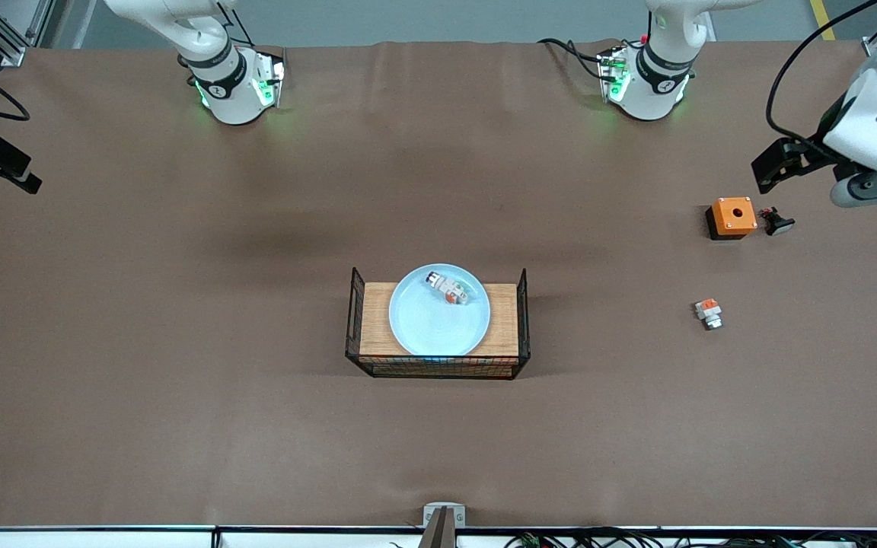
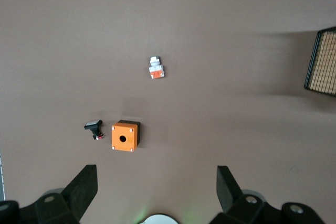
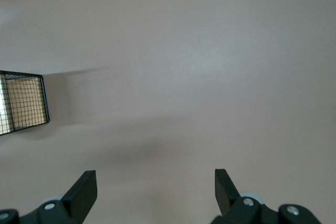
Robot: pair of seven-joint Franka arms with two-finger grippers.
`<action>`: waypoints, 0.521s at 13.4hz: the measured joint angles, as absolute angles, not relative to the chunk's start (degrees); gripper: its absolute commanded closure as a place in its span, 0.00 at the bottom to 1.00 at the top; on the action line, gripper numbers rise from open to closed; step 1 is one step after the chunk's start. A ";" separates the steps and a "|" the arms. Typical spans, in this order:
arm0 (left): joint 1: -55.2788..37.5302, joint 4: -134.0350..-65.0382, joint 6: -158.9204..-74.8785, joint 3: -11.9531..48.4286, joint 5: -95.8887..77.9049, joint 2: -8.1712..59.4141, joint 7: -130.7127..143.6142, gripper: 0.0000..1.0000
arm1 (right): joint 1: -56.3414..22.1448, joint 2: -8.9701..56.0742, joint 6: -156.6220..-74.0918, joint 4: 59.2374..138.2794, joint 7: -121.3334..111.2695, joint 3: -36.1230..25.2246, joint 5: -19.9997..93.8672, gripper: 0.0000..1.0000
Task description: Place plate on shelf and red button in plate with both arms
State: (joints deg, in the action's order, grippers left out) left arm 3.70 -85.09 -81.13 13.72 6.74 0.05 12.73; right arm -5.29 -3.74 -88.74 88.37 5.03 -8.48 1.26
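The pale blue plate lies on a wooden rack with black wire ends at the middle of the table. The red button, white-grey with an orange patch, rests inside the plate near its rim, on the robots' side. My left gripper hangs open and empty over the left arm's end of the table, above bare cloth by an orange box; its fingers stand wide apart. My right gripper is open and empty over the right arm's end of the table, its fingers wide apart too.
An orange square box with a hole and a small black part lie below the left gripper. A stubby white-and-orange part lies nearer the front camera. The rack's wire end shows in the left wrist view and the right wrist view.
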 measured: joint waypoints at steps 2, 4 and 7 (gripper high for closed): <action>2.24 -87.25 -81.38 10.33 5.40 -2.03 10.00 0.00 | -5.41 -2.25 -88.74 86.69 5.03 -8.16 1.26 0.00; 1.78 -90.27 -82.98 8.81 4.16 -4.51 8.90 0.00 | -5.70 -1.56 -88.73 86.21 5.03 -7.94 1.26 0.00; 1.66 -93.69 -84.50 8.65 3.01 -8.01 8.67 0.00 | -5.78 -1.28 -88.73 86.10 5.03 -7.86 1.26 0.00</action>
State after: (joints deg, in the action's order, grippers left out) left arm 1.66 -93.69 -84.50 8.65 3.01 -8.01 8.67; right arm -5.78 -1.28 -88.73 86.10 5.03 -7.86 1.26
